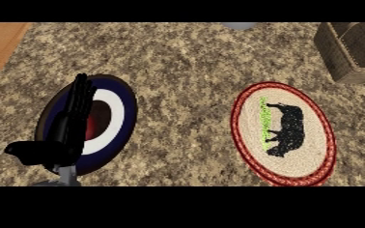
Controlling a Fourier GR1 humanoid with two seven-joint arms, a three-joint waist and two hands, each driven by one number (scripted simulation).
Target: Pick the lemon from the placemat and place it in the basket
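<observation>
Placemat (248,125) well right of fingers (77,107)

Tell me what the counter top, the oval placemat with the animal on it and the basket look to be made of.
Counter top: speckled brown and grey, stone-like, probably granite. Placemat: seemingly woven fibre, with a coarse beige field and a braided-looking red rim. Basket: looks like brown wicker, though its weave is hard to make out.

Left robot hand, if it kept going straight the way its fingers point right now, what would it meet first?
The left robot hand points up the view, over the dark blue, white and red round mat. Beyond the mat's far edge lies only bare speckled counter, so the way looks free, though its height above the mat is unclear.
</observation>
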